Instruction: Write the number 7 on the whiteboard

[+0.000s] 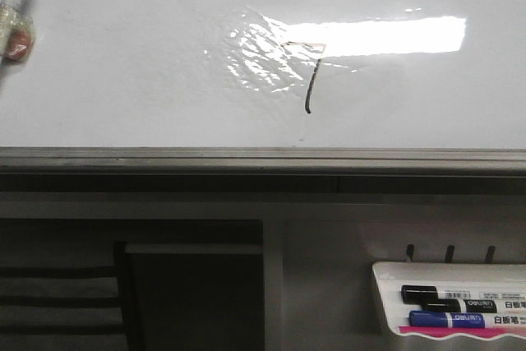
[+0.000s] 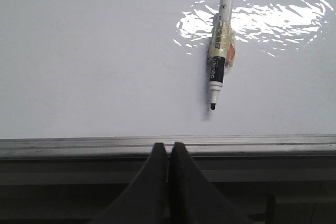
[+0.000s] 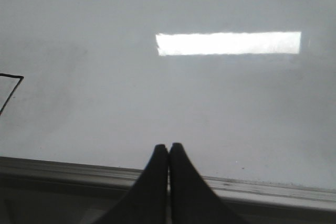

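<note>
The whiteboard fills the upper front view, its grey rail along the near edge. A thin dark number 7 is drawn by the glare. An uncapped black-tipped marker, wrapped in tape, lies on the whiteboard; it also shows at the far left edge as the marker. My left gripper is shut and empty over the rail, short of the marker. My right gripper is shut and empty over the whiteboard; part of the 7 shows at the view's edge. Neither gripper appears in the front view.
A white marker tray below the board at the right holds a black marker and a blue marker. The grey rail runs along the board's near edge. A dark shelf opening lies below.
</note>
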